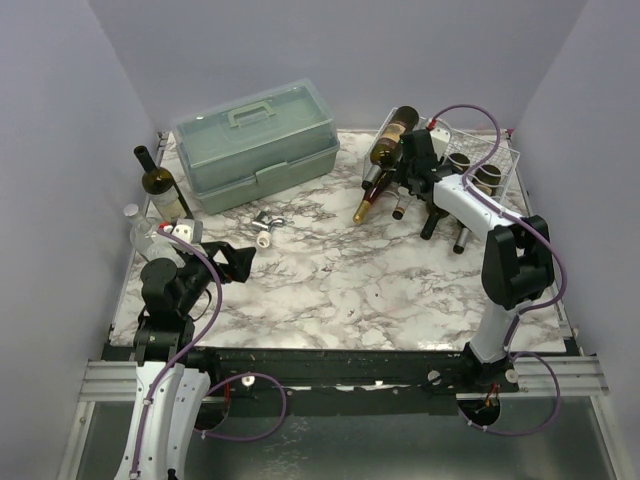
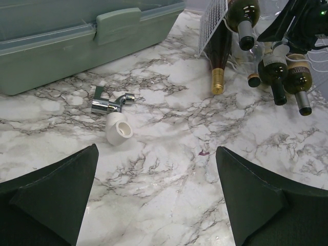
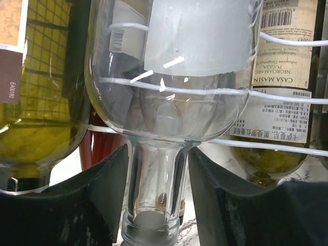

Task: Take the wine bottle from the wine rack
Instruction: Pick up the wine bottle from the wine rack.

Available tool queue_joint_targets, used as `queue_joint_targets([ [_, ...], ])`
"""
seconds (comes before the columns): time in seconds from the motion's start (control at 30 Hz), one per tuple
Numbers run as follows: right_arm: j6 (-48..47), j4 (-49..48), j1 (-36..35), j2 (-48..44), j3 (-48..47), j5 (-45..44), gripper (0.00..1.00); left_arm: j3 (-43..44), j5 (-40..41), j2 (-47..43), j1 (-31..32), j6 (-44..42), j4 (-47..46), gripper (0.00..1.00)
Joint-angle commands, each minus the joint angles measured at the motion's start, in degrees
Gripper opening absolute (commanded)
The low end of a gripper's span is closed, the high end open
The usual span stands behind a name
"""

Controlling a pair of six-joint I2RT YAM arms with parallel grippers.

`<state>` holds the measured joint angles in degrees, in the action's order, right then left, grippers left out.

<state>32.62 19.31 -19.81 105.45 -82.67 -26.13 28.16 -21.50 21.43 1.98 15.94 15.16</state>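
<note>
Step in hand: securing the grasp. The right claw (image 3: 158, 179) is narrow, pads flanking the neck of the clear glass wine bottle (image 3: 164, 102), which lies neck-outward in the white wire-grid wine rack (image 3: 287, 40). Firm contact can't be told. Next, likely: clamp, then draw it straight out. The left claw (image 2: 156, 169) is wide, over the marble surface (image 2: 169, 118).

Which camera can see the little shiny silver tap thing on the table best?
The left wrist view. The small shiny chrome metal tap fitting lies close and sharp there, beside a short white plastic pipe piece. The top external view shows it only as a tiny glint. The right wrist view misses it.
</note>
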Motion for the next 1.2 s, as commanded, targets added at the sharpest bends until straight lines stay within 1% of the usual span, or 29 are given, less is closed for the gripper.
queue_joint_targets([
  [0.0, 1.12, 0.55, -0.29, 1.03, -1.65, -1.46, 0.48, 0.66, 0.80, 0.09, 0.08, -0.83, -0.15, 0.99],
  [0.1, 0.99, 0.06, -0.30, 0.60, -1.22, -1.43, 0.37, 0.66, 0.84, 0.04, 0.13, -0.82, -0.08, 0.99],
  [0.2, 0.79, 0.02, -0.31, -0.12, -0.89, -1.55, 0.29, 0.67, 0.92, 0.06, 0.13, -0.83, -0.09, 0.99],
  [0.27, 0.73, -0.08, -0.27, -1.09, -0.51, -1.64, 0.22, 0.66, 0.86, 0.08, 0.13, -0.82, -0.11, 0.99],
  [0.37, 0.43, -0.80, -0.31, -2.99, 0.22, -1.80, 0.10, 0.62, 0.91, 0.03, 0.08, -0.78, -0.13, 0.99],
  [0.4, 0.27, -1.05, -0.31, -3.67, 0.44, -1.90, 0.04, 0.66, 0.92, -0.03, 0.13, -0.76, -0.11, 0.99],
  [0.43, 0.14, -1.34, -0.31, -4.35, 0.66, -2.06, 0.00, 0.67, 0.93, 0.02, 0.13, -0.76, -0.11, 0.99],
  [0.67, -1.24, -3.89, -0.31, -9.62, 2.22, -1.65, 0.00, 0.65, 0.83, 0.04, 0.13, -0.83, -0.06, 0.99],
  [0.9, -3.47, -8.90, -0.32, -15.48, 6.11, -2.37, 0.00, 0.66, 0.79, 0.08, 0.13, -0.83, 0.02, 0.99],
  [1.17, -5.32, -11.37, -0.27, -20.36, 9.74, -2.50, 0.00, 0.66, 0.58, 0.07, 0.13, -0.74, 0.00, 0.99],
])
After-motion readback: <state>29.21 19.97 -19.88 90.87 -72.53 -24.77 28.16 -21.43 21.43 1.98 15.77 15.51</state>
